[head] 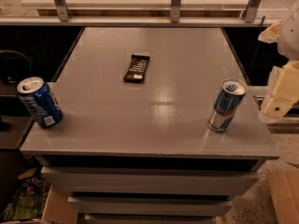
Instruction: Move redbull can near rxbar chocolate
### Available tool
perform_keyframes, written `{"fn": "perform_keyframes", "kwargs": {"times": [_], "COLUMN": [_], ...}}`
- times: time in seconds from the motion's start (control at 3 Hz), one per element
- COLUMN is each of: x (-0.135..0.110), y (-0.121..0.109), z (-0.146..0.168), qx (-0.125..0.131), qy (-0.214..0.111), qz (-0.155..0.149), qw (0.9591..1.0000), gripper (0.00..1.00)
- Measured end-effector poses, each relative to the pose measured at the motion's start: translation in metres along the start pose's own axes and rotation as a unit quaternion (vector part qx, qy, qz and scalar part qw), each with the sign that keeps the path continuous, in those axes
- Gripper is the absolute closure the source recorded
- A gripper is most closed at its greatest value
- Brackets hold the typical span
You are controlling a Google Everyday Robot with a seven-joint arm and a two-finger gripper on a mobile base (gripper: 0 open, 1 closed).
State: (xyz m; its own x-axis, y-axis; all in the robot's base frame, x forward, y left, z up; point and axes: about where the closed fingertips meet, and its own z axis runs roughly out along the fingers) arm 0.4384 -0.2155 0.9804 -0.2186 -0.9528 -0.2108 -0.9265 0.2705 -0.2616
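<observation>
The redbull can [227,105] stands upright near the table's front right corner, slim, blue and silver, with a blue tab on its silver top. The rxbar chocolate [136,68] lies flat in its dark wrapper at the middle of the grey table [154,125], toward the back, with a pale patch at its near end. My gripper [281,94] shows as a pale cream piece at the right edge of the view, just right of the redbull can and apart from it.
A wider all-blue soda can [39,101] stands at the front left corner of the table. A railing with metal posts [176,3] runs behind the table. A cardboard box [285,195] sits on the floor at the lower right.
</observation>
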Motion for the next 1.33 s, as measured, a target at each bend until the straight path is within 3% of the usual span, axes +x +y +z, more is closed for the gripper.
{"fn": "perform_keyframes", "kwargs": {"times": [0.67, 1.0, 1.33], "x": [-0.001, -0.001, 0.000], "y": [0.000, 0.000, 0.002], "z": [0.000, 0.008, 0.026], "qx": [0.002, -0.006, -0.022], "qy": [-0.017, -0.062, -0.135], "qz": [0.003, 0.015, 0.032], "qw": [0.9999, 0.9979, 0.9901], "gripper": [0.00, 0.00, 0.00]}}
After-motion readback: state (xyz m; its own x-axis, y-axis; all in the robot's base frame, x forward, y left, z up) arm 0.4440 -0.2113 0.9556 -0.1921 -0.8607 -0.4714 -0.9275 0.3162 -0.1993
